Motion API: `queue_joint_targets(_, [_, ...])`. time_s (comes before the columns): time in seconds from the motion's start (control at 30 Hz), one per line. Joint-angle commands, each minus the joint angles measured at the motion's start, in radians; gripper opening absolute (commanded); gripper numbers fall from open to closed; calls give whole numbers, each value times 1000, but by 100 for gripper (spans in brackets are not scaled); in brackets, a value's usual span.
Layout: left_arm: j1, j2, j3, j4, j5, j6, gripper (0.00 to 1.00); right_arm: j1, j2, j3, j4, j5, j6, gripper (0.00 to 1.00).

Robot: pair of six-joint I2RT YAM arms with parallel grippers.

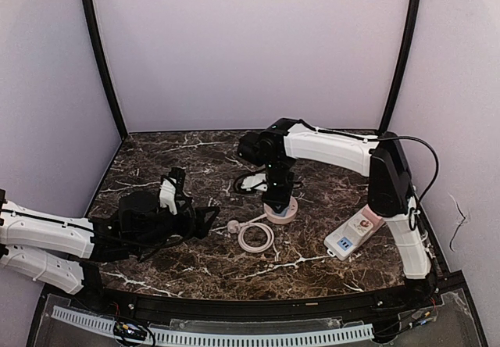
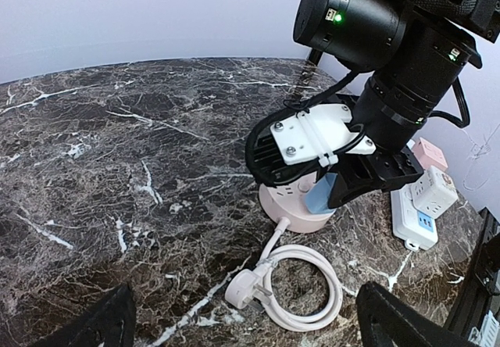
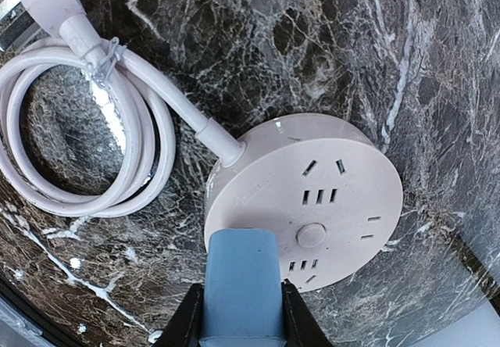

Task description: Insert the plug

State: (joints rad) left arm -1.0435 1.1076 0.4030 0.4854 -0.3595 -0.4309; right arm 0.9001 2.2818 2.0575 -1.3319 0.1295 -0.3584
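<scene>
plug: blue plug [image 3: 241, 284], boxy hard plastic body; pins hidden
plug location: in the right gripper, just above the near rim of the round pink socket hub [image 3: 312, 191], mid-table; cannot tell if pins touch the face
right gripper [image 3: 241, 316]: clamped tight on the blue plug, one jaw on each flat side
left gripper [image 1: 209, 222]: jaws spread wide, holds nothing, low over the marble table [image 2: 94, 152], pointing at the hub from the left
hub cord: white coiled cord [image 3: 78, 144] tied in a loop beside the hub, its own plug [image 2: 242, 294] lying loose on the table
other: white power strip [image 2: 414, 222] well right of the hub, not involved
handling (judged): plug light, rigid, smooth sides, may twist in the jaws when pushed; grip on the flat sides is right, keep clear of the pin end
risk (judged): hub looks light and could slide on polished marble; pins need lining up with a slot set first
</scene>
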Motion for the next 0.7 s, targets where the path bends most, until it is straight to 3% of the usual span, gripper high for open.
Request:
queue_joint_targets(0.0, [-3, -6, -17, 16, 5, -6, 99, -7, 175, -47, 110, 36, -19, 0])
queue_joint_targets(0.43, [-3, -5, -19, 23, 8, -8, 99, 29, 262, 52, 133, 98, -101, 0])
queue_joint_targets(0.67, [-4, -2, -20, 27, 14, -11, 99, 33, 214, -8, 131, 98, -91, 0])
